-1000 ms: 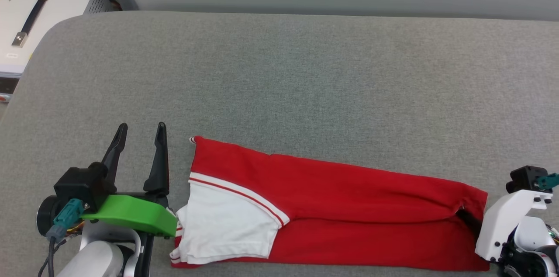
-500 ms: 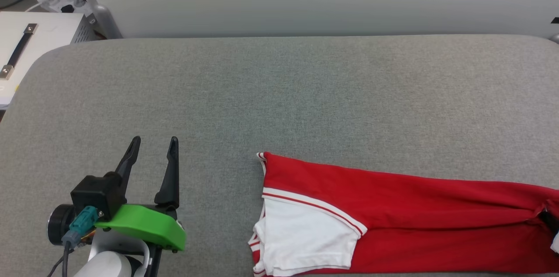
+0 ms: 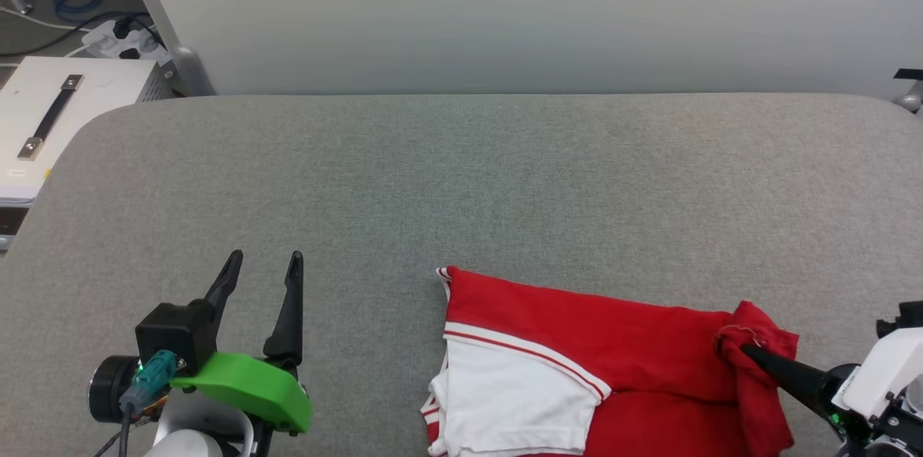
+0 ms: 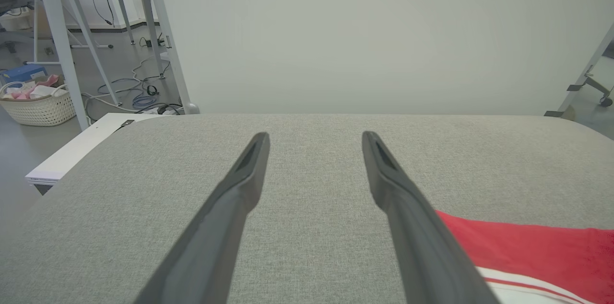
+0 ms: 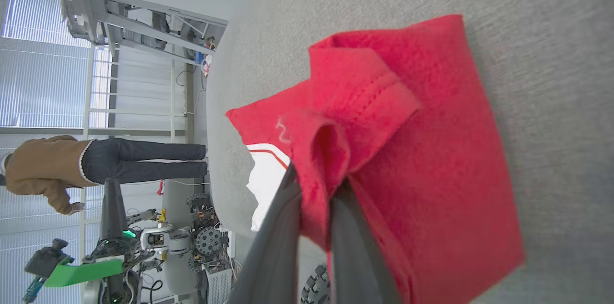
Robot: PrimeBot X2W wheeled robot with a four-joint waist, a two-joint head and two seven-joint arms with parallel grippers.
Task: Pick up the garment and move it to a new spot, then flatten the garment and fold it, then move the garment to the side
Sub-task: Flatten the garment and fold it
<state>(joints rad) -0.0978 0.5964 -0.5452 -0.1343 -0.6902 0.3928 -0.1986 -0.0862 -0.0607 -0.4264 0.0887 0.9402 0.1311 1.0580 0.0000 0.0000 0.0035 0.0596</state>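
The left fingers (image 3: pixel 288 305) stand wide apart and empty over the grey bench (image 3: pixel 461 176). The right fingers (image 3: pixel 775 369) are clamped on a bunched red corner of the garment (image 3: pixel 613 334), which lies at the bench's near edge. A pale wall (image 3: pixel 505 10) stands behind

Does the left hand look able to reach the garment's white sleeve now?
Probably yes: the left hand is open, and only bare grey surface lies between it and the garment, white sleeve nearest.
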